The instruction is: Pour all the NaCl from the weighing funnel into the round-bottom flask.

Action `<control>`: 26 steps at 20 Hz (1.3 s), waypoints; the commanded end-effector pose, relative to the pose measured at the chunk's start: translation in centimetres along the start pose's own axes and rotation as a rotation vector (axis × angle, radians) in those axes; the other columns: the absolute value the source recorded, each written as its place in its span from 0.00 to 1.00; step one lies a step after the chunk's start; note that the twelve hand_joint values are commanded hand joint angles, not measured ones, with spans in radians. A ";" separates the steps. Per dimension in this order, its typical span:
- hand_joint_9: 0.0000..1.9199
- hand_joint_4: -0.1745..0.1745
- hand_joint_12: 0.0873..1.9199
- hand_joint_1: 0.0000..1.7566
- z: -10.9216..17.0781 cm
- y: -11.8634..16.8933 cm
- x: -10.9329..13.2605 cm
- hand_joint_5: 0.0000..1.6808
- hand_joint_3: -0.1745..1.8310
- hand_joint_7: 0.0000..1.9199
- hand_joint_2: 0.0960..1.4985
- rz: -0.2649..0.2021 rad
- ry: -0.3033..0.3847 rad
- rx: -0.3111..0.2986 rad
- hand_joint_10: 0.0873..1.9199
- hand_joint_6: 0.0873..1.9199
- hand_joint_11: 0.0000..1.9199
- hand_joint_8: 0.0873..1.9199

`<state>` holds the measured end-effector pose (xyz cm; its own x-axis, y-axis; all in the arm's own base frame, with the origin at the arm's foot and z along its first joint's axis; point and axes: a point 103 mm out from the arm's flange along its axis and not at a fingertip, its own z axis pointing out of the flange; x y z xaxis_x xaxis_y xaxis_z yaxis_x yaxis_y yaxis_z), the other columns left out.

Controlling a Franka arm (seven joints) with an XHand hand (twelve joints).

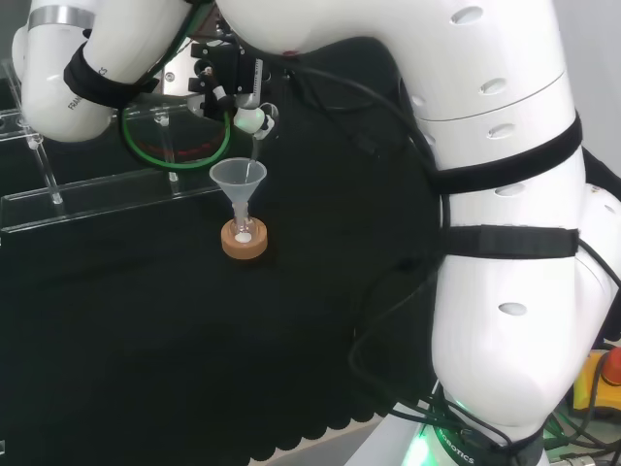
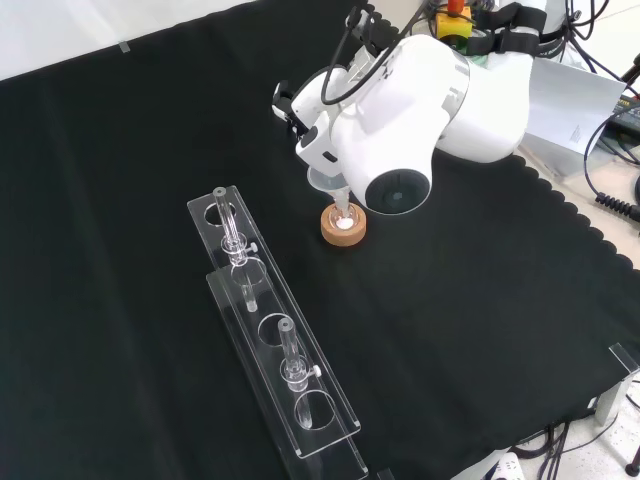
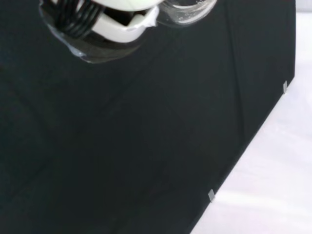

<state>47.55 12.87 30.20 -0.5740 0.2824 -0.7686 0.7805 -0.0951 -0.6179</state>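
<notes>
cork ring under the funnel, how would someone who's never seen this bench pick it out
In the front view, start at the arm's big white link with the round grey cap, near the top middle of the black cloth. Just below and left of that cap sits the cork ring, a low tan disc with a clear funnel standing over it. It is the one tan piece; the long racks nearby are clear.

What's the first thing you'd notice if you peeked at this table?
The big white robot arm looming over the black cloth. Then, in the head view, the clear funnel standing in a small flask on a cork ring, with white powder at the bottom. To the left in the front view stands a clear rack.
</notes>
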 end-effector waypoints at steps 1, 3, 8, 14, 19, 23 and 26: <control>0.75 0.96 0.36 0.64 -0.5 -0.1 0.0 0.74 0.38 0.68 0.43 0.014 -0.033 0.010 0.00 0.33 0.64 0.12; 0.75 0.96 0.36 0.64 -0.8 -0.1 0.1 0.74 0.38 0.68 0.43 0.018 -0.044 0.013 0.00 0.33 0.64 0.12; 0.75 0.95 0.36 0.64 -1.5 -0.2 0.4 0.74 0.38 0.68 0.43 0.027 -0.061 0.019 0.00 0.33 0.64 0.12; 0.75 0.95 0.36 0.64 -1.4 -0.4 0.1 0.74 0.38 0.69 0.43 0.028 -0.042 0.016 0.00 0.33 0.64 0.12; 0.75 0.94 0.36 0.64 -0.9 -0.6 -0.3 0.74 0.39 0.69 0.43 0.028 -0.002 0.006 0.00 0.33 0.64 0.12; 0.75 0.94 0.36 0.64 -0.3 -1.0 -0.7 0.74 0.39 0.69 0.43 0.029 0.033 -0.011 0.00 0.33 0.64 0.12; 0.75 0.93 0.36 0.64 0.3 -1.2 -1.1 0.74 0.39 0.69 0.43 0.021 0.100 -0.026 0.00 0.33 0.64 0.12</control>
<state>47.38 13.28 31.51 -0.5425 0.3037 -0.7833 0.8003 -0.0968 -0.5918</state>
